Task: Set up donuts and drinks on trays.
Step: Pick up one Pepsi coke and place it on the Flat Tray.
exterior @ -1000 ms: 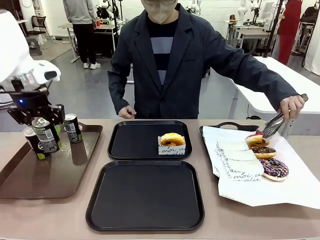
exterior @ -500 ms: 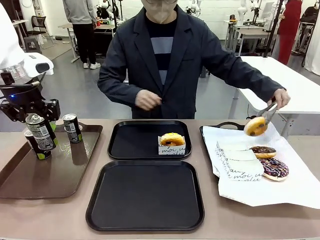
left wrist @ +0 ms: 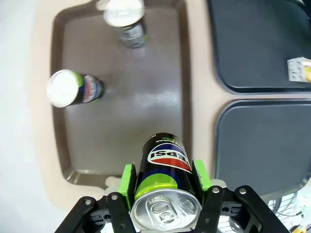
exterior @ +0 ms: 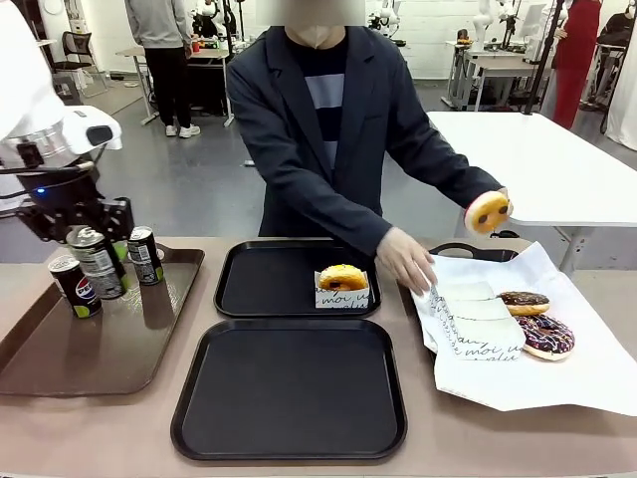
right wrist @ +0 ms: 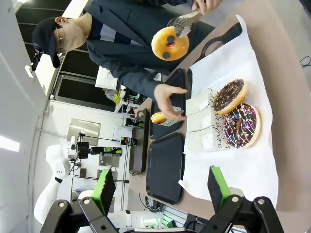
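My left gripper (exterior: pixel 92 242) (left wrist: pixel 164 183) is shut on a black Pepsi can with a green band (exterior: pixel 98 263) (left wrist: pixel 164 170), held upright above the brown tray (exterior: pixel 60 363). Two more cans (exterior: pixel 80 287) (exterior: pixel 145 255) stand on that tray. A yellow-iced donut in a white sleeve (exterior: pixel 342 284) sits on the far black tray (exterior: pixel 259 284). The near black tray (exterior: pixel 289 393) is bare. The person holds an iced donut (exterior: pixel 488 212) (right wrist: pixel 170 43) in tongs. My right gripper (right wrist: pixel 161 189) hangs open with nothing between its fingers.
A chocolate donut (exterior: pixel 525 302) and a sprinkled donut (exterior: pixel 545 337) lie on the white paper (exterior: pixel 587 378) at the right. The person's other hand (exterior: pixel 408 264) rests at the stack of paper sleeves (exterior: pixel 473 314). People and other tables stand behind.
The person has lifted a donut off the paper with the tongs and reached the other hand down to the sleeves. My left gripper has risen slightly with its can.
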Action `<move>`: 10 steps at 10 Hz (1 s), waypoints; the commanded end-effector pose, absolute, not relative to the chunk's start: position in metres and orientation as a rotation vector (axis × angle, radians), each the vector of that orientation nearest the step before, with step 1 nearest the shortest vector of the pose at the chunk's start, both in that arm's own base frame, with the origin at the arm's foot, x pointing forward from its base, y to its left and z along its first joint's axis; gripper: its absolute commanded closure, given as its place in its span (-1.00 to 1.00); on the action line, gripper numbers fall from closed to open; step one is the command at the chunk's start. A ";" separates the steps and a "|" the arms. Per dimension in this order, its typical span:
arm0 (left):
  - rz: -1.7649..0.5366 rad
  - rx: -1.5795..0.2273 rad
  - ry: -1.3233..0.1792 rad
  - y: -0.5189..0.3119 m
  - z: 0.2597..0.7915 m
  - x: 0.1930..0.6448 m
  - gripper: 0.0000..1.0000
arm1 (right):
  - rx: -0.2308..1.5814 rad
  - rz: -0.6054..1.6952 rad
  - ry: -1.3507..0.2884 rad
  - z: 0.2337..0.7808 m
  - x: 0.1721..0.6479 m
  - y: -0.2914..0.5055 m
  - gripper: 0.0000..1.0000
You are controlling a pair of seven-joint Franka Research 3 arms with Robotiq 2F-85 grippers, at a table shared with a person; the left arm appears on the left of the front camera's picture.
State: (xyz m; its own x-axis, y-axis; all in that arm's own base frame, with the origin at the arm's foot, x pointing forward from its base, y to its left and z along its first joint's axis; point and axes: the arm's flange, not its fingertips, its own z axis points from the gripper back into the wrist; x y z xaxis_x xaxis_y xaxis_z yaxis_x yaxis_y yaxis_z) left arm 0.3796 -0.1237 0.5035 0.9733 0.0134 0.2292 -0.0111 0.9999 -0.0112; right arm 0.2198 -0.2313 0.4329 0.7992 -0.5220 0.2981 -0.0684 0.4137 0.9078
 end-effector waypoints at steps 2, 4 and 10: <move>-0.027 -0.036 -0.181 -0.203 0.492 0.424 -0.16 | 1.143 -0.299 -0.638 0.435 0.223 -0.233 -1.00; -0.023 -0.027 -0.129 -0.249 0.466 0.451 -0.16 | 1.143 -0.299 -0.638 0.435 0.223 -0.233 -1.00; -0.074 0.026 -0.011 -0.273 0.436 0.453 -0.16 | 1.143 -0.299 -0.638 0.435 0.223 -0.233 -1.00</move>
State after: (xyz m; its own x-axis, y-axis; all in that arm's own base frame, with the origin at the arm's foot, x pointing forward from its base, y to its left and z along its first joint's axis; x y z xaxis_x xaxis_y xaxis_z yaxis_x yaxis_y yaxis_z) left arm 0.4735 -0.2912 0.4103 0.9977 -0.0566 0.0382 0.0574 0.9981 -0.0223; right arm 0.2198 -0.2321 0.4340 0.7987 -0.5218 0.2996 -0.0687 0.4156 0.9069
